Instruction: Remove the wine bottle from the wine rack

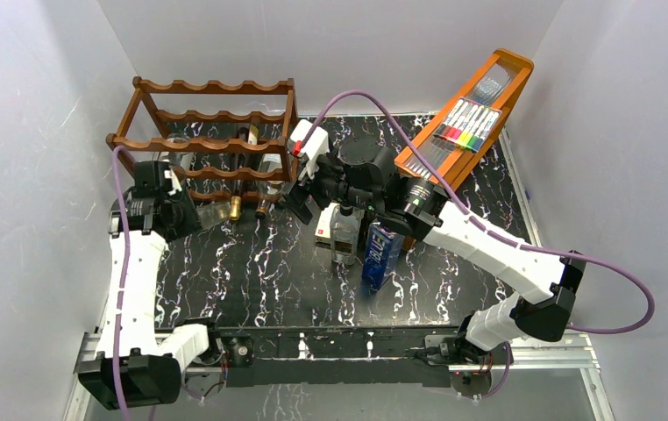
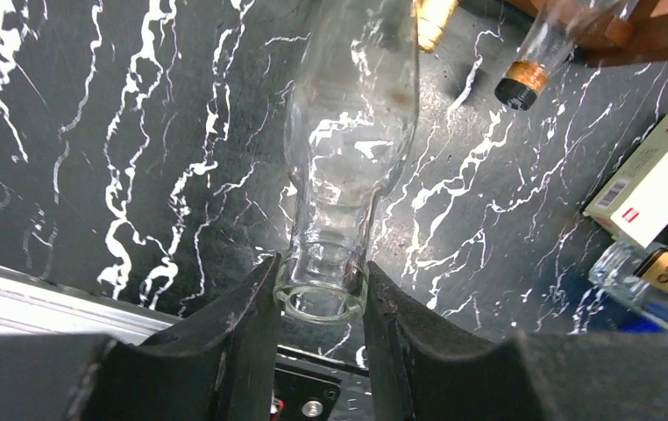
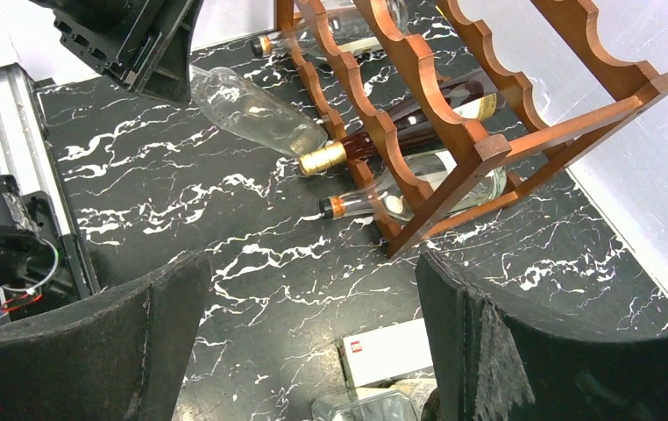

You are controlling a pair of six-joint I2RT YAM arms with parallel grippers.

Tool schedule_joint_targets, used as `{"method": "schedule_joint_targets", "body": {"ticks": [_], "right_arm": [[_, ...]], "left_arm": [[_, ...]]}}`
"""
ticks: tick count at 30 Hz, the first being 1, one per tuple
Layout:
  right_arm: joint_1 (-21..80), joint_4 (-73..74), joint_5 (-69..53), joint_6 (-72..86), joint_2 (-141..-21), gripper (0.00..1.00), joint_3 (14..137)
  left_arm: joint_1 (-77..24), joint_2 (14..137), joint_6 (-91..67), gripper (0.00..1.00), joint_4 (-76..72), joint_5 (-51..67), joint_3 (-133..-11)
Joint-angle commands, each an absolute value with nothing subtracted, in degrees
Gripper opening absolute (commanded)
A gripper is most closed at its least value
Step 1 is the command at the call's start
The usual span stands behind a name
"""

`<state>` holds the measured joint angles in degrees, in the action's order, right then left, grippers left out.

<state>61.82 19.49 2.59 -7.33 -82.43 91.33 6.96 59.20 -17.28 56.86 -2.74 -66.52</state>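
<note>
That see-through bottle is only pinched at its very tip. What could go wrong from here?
1. The left pincer holds the clear glass bottle only at its smooth mouth, so the long body might slip or swing down onto the black marbled table.
2. The bottle's base sits near the gold-capped brown bottle in the dark reddish-brown wooden rack; a sideways swing could knock it loose.
</note>
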Motion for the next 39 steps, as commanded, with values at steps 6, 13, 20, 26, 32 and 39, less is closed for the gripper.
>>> {"method": "schedule_joint_targets", "body": {"ticks": [6, 13, 20, 26, 32, 39], "right_arm": [[61.5, 14.8, 4.5, -5.7, -80.5, 0.98, 89.5], [61.5, 14.7, 2.9, -5.5, -83.0, 0.98, 90.6], [61.5, 13.5, 3.0, -6.4, -84.7, 0.98, 91.5], [61.5, 11.0, 2.9, -4.7, -84.0, 0.98, 89.8], [61.5, 8.0, 3.8, -4.4, -79.5, 0.98, 86.1], [61.5, 5.4, 7.9, -6.1, -71.9, 0.98, 81.2]], "left_arm": [[-2.0, 63.2, -12.3, 0.0, 63.9, -11.5, -77.1], [-6.3, 64.1, -8.7, 0.0, 64.9, -7.9, -82.4], [-14.5, 63.6, -5.6, 0.0, 66.2, -8.5, -85.9], [-19.3, 62.9, -2.0, 0.0, 60.8, -3.1, -82.7], [-21.4, 65.4, -0.6, 0.0, 56.1, 0.7, -82.6], [-23.1, 70.8, -0.6, 0.0, 55.5, 4.0, -86.9]]}}
